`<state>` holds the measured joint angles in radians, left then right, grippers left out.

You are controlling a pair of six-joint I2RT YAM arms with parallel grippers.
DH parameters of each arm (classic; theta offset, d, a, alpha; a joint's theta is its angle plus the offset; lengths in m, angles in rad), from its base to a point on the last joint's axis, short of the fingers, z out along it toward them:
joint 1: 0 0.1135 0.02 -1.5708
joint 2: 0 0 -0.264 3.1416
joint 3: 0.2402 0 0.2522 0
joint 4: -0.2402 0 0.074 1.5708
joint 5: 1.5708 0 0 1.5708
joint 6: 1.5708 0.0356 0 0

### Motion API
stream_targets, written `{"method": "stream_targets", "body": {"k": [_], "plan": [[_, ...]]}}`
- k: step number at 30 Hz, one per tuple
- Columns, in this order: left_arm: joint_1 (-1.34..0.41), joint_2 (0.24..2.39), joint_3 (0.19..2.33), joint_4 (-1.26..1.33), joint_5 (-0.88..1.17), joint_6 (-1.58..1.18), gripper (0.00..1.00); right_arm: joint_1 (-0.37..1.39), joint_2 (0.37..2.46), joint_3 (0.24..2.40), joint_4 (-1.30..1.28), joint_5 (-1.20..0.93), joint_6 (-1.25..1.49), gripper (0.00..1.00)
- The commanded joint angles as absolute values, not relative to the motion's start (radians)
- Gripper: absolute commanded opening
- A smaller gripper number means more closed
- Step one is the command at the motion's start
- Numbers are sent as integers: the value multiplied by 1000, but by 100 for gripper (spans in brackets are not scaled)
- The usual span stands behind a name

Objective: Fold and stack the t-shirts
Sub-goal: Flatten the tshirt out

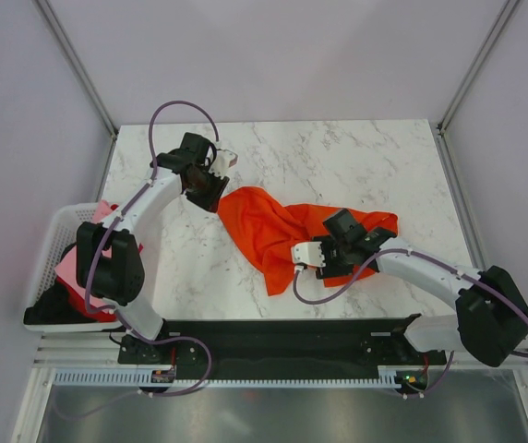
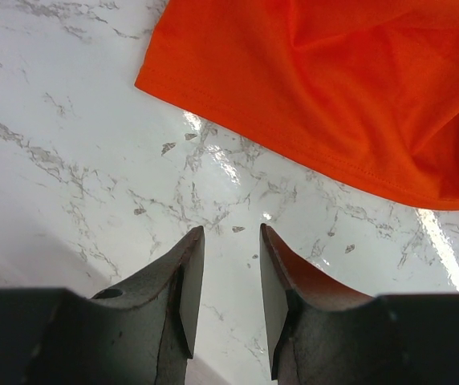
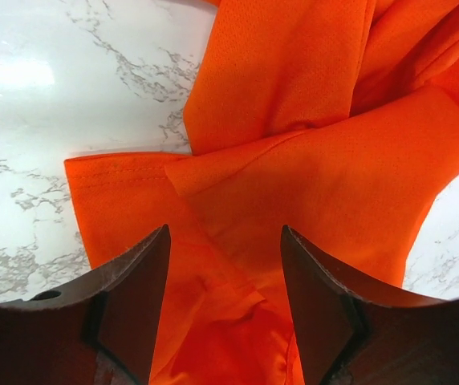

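Orange cloth was the main thing here: the orange t-shirt (image 1: 273,231) lay in a crumpled heap on the marble table (image 1: 356,152), not folded yet. Well to the left of it sat the white basket (image 1: 59,226), with a pink t-shirt (image 1: 70,266), a red t-shirt (image 1: 93,312) and a black t-shirt (image 1: 50,309) piled inside. Just beside the orange t-shirt's left edge was the left gripper (image 2: 231,233). Its jaws stood a little apart with nothing between them, well above the bare table, and the shirt's stitched hem was near but not touching. Over the right part of the orange t-shirt hung the right gripper (image 3: 225,233). Its jaws were wide apart and held nothing, with cloth spread under them. There the shirt was doubled over itself, one flap lying on another. That looked like the tricky bit. If the right gripper pinched down there, it might grab two layers at once, and then the shirt would not open out flat. The left gripper might miss the thin hem, or bump the hard table, because the cloth lay so flat. One arm pulling alone might just drag the whole heap along.
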<state>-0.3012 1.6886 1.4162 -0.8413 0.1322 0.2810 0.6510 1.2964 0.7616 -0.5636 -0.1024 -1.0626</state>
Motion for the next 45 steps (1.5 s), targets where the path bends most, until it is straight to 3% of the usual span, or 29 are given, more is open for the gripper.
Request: {"method": "stream_targets", "body": {"k": [1,6,9,10,15,21,27,29,30,33,35,41,45], "plan": [[-302,1658,1414,-819,107,262,41,658,1324,742,-470,-75,-1086,66],[-299,1658,1408,-819,100,264,41,660,1358,712,-384,-17,-1088,62],[-298,1658,1404,-815,100,264,41,660,1367,719,-328,18,-1068,47],[-299,1661,1404,-816,101,264,41,660,1365,727,-324,23,-1057,33],[-298,1669,1417,-815,109,262,41,660,1307,820,-322,61,-983,0],[-298,1686,1442,-811,117,270,41,623,1256,980,-296,103,-905,0],[-298,1710,1479,-813,129,271,41,387,1437,1086,-238,139,-796,1],[-298,1715,1488,-813,129,275,41,307,1564,1126,-236,179,-755,19],[-298,1713,1488,-813,129,273,41,287,1636,1182,-251,213,-738,38],[-299,1703,1482,-813,126,276,41,206,1672,1308,-317,160,-641,55],[-298,1691,1474,-813,123,275,41,152,1667,1382,-357,117,-585,59],[-298,1680,1456,-813,135,259,41,-1,1730,1569,-743,-338,-482,54],[-298,1680,1447,-813,137,259,41,-89,1822,1553,-902,-501,-483,49]]}}
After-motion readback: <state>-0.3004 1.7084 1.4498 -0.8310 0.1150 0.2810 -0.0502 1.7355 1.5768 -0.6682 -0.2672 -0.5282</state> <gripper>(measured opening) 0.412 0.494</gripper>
